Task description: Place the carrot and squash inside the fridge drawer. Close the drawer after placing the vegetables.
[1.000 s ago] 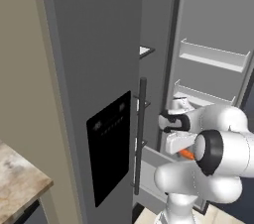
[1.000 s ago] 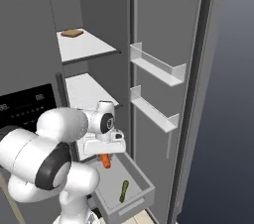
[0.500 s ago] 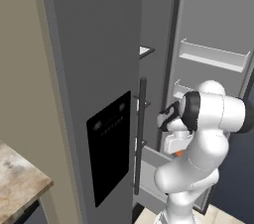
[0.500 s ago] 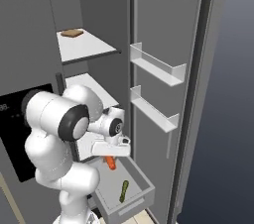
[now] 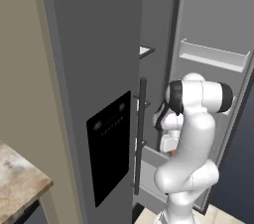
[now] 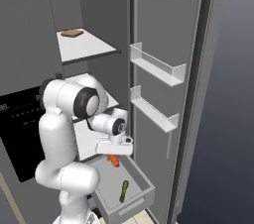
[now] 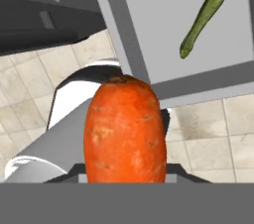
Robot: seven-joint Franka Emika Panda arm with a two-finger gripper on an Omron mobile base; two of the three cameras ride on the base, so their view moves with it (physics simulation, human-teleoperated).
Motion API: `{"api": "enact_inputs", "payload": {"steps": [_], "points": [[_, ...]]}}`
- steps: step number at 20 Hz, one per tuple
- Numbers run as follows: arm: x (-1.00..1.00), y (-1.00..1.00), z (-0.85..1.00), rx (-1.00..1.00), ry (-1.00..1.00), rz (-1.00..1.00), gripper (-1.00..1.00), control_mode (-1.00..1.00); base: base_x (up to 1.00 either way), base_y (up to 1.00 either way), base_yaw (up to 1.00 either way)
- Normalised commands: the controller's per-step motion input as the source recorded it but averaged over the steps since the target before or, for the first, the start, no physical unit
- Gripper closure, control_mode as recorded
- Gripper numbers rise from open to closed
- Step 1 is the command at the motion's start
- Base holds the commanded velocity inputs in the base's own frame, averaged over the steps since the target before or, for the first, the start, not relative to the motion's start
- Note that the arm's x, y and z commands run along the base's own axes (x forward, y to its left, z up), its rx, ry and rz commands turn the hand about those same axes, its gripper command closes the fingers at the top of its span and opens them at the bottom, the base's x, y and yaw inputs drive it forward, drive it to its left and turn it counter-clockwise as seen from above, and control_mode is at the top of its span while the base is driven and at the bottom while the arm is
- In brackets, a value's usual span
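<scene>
My gripper is shut on the orange carrot, which hangs over the back of the open fridge drawer. In the hand view the carrot stands large in front and hides the fingertips. The dark green squash lies on the drawer floor near its front; the hand view has the squash at the upper right, inside the drawer. From the left base view the gripper is low over the drawer, with a sliver of carrot showing.
The fridge door stands wide open on the right, with two pale bins on it. White shelves sit above the drawer, a flat brown item on the top one. A stone counter corner lies left.
The arm has folded upright, its elbow swinging up and left. The gripper with the carrot has shifted slightly right over the drawer. The squash has not moved.
</scene>
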Motion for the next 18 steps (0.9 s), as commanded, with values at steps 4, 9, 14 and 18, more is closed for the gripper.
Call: {"api": "enact_inputs", "payload": {"steps": [4, 9, 14, 18], "points": [[0.55, -0.01, -0.39, 0.01, 0.13, 0.0, 1.0, -1.0, 0.0, 0.0, 0.0], [0.41, -0.14, -0.66, 0.03, 0.13, 0.0, 1.0, -1.0, 0.0, 0.0, 0.0], [0.09, -0.14, -0.71, 0.03, 0.07, -0.01, 1.0, -1.0, 0.0, 0.0, 0.0], [0.11, 0.02, -0.63, 0.0, 0.07, -0.06, 1.0, -1.0, 0.0, 0.0, 0.0]]}}
